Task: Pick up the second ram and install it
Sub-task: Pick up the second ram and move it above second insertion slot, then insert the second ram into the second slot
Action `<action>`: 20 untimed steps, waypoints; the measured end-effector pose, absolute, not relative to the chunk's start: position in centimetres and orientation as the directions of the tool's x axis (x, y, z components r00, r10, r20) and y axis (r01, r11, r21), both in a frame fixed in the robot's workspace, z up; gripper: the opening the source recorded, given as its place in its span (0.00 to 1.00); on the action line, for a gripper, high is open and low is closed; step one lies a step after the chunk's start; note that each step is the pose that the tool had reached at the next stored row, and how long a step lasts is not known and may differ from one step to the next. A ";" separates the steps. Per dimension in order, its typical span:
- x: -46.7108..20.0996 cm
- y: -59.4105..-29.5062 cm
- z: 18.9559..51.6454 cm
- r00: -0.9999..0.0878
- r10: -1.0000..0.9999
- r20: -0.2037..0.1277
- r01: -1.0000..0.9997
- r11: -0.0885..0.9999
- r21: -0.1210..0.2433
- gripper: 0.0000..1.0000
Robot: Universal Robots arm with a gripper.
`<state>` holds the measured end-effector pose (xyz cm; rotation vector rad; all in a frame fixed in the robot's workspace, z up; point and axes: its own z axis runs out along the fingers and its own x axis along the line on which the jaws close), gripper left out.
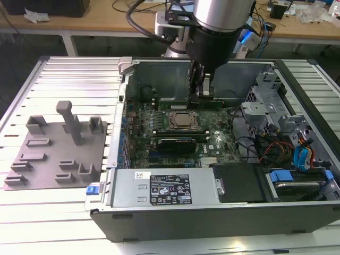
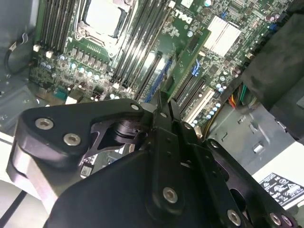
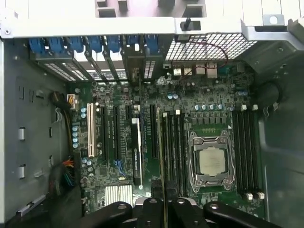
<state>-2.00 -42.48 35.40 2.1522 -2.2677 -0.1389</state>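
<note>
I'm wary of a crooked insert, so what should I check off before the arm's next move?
1. Grip on memory stick by end effector: ok, held between the fingers.
2. Stick running parallel to the slots beside the processor: ok.
3. Stick centred over one slot: cannot tell.
4. Slot latches open: cannot tell.
5. Stick seated: cannot tell.
6. Case side open: ok.

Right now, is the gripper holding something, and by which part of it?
Yes. The gripper holds the ram. Its fingers pinch the stick on its two flat faces, at the upper long edge, and the stick's lower edge hangs free.
</note>
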 end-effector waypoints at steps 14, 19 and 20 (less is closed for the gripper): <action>-1.5 -42.5 33.7 -0.054 -0.997 -0.052 -0.996 0.050 0.073 0.11; -1.5 -42.5 33.7 -0.054 -0.997 -0.052 -0.996 0.050 0.073 0.11; -1.6 -42.5 33.6 -0.054 -0.997 -0.052 -0.996 0.050 0.073 0.11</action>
